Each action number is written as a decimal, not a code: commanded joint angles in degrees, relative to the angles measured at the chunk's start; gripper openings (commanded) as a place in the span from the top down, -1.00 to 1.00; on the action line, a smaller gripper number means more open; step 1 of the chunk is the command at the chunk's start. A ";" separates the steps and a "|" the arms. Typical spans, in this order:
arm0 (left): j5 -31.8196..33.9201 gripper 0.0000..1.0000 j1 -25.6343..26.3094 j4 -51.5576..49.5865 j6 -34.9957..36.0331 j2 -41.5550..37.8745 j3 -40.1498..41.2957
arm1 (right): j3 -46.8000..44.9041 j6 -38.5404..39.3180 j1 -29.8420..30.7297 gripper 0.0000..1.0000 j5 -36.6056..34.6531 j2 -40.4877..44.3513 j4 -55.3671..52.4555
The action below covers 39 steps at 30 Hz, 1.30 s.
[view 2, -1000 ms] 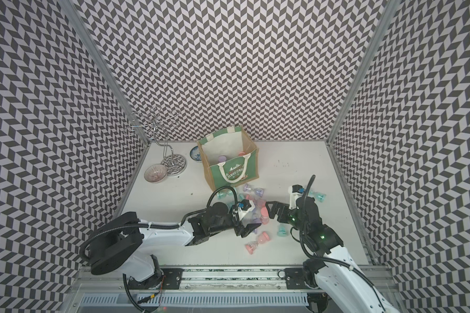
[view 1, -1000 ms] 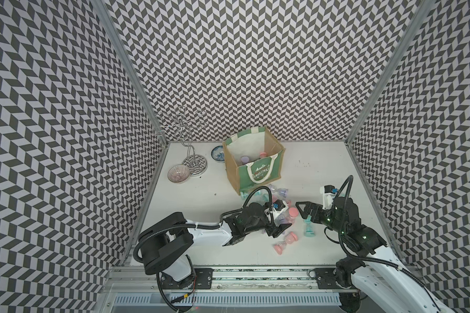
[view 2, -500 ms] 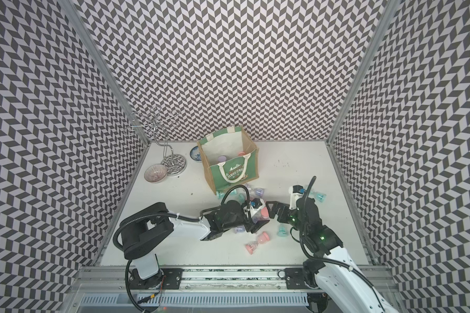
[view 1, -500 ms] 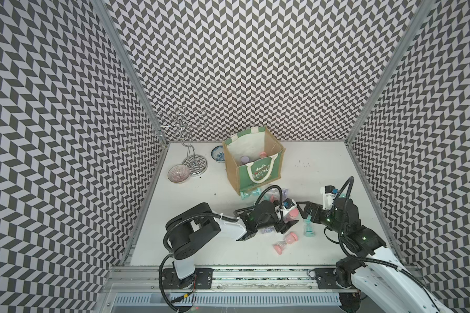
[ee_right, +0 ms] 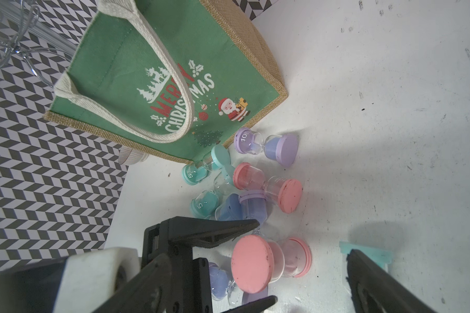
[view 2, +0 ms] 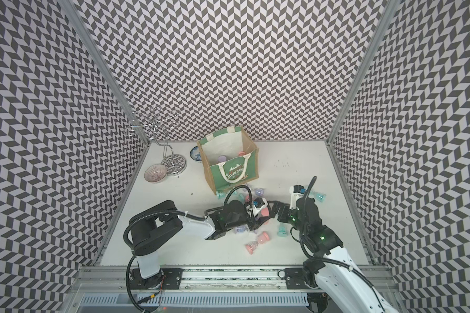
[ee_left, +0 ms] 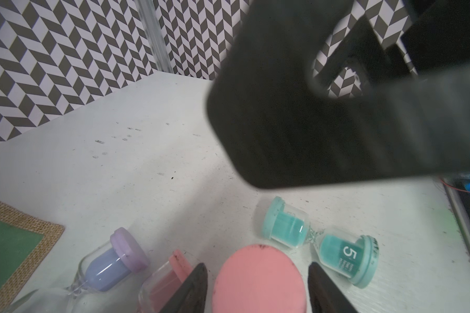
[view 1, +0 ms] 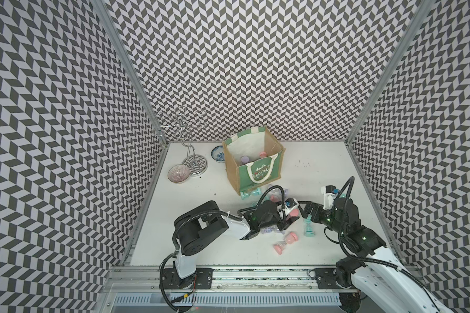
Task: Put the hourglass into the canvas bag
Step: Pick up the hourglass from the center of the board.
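You are closing the left gripper (ee_left: pixel 257 273) around the coral-pink hourglass (ee_right: pixel 251 264). It is standing upright on the white tabletop (view 1: pixel 323 173), in the loose heap just in front of the boxy tan jute canvas bag (view 1: pixel 259 173) with the green Christmas panel. The fingers are straddling its round end cap, with only thin slivers of table showing on either side. The pads are not biting yet. Taking it across the cap looks sensible, since that is probably its firmest and widest part.

The bag is standing upright with its mouth open, likely so you can drop things in from above. A lilac-capped hourglass (view 1: pixel 244 158) is already sitting inside.

Your right gripper (view 1: pixel 304 214) is hanging spread wide just beside the left one, holding nothing and seemingly keeping clear.

Compared with a second ago, your left arm has swung its elbow inward and reached further toward the right arm. The right arm has not shifted.
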<state>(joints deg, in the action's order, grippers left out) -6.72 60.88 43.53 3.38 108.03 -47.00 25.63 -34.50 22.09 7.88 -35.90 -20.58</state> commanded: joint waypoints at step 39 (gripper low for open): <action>12.24 0.35 0.99 -10.72 -2.54 -23.77 1.48 | 9.38 3.95 -0.55 -0.99 6.29 2.55 3.43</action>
<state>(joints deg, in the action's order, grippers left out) 0.99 61.52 37.10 2.02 87.57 -45.89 32.67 -31.66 21.82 10.48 -33.08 -21.23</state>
